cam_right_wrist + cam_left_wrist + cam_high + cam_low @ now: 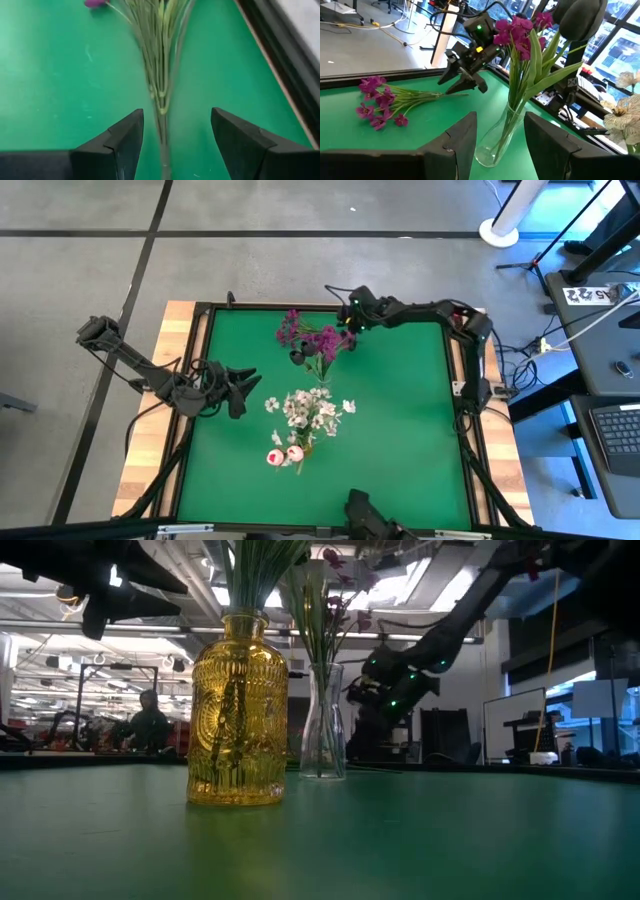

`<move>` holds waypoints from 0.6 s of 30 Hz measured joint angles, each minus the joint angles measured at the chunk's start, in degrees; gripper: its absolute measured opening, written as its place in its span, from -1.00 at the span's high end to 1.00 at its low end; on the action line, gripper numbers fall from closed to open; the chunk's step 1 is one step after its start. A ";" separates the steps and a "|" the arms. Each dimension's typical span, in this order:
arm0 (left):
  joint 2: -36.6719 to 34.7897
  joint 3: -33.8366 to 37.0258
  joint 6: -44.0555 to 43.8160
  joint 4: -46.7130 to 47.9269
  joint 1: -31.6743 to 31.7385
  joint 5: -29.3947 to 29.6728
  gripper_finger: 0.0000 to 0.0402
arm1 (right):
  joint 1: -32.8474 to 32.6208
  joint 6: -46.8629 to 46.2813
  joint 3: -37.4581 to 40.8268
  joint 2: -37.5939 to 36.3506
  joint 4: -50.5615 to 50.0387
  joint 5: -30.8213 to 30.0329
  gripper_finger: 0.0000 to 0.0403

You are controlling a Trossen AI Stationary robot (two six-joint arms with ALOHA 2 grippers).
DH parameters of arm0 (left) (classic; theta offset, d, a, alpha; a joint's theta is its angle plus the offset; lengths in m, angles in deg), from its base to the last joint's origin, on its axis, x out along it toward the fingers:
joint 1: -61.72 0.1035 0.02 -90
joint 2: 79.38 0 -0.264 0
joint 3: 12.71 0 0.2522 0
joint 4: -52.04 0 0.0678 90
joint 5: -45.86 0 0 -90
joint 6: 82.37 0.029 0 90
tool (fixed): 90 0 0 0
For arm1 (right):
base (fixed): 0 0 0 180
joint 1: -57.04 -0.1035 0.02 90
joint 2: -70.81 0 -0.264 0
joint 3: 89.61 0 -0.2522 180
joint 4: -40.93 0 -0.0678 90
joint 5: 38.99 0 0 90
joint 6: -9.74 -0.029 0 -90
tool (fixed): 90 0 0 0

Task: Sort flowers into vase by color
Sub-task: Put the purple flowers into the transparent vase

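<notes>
A loose bunch of magenta flowers lies on the green mat at the far side, its stems pointing toward my right gripper. My right gripper is open and slants down over the stem ends, one finger on either side, touching nothing that I can see. More magenta flowers stand in a clear glass vase. White blossoms rise from a yellow glass vase. Pink-white buds show at the near side of the white spray. My left gripper is open at the table's left, short of the clear vase.
The mat's black frame runs close beside the stems on the far side. The two vases stand close together mid-table. Bare green mat lies to the right of the vases and toward the near edge.
</notes>
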State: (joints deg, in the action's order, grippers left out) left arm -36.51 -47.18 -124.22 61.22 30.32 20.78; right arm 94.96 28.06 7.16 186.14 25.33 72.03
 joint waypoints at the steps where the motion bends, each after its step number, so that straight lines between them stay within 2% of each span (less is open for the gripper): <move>1: 0.01 0.00 -0.01 0.02 0.00 0.00 0.21 | -0.22 0.03 -0.63 0.60 -0.93 -0.02 -0.15; 12: 0.02 0.00 0.08 -1.84 0.00 -1.11 0.21 | -2.17 -0.02 -1.90 1.81 -5.11 -3.33 -0.14; 15: 0.00 0.00 0.22 -2.10 0.00 -1.14 0.21 | -2.72 0.03 -2.92 1.79 -8.53 -5.15 -0.06; 18: 0.00 0.00 0.24 -2.12 0.00 -1.22 0.21 | -3.47 0.30 -4.31 1.62 -13.78 -5.81 0.10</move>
State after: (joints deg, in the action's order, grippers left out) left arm -36.51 -47.18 -123.98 59.10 30.32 19.57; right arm 91.49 28.36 2.86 187.76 11.55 66.22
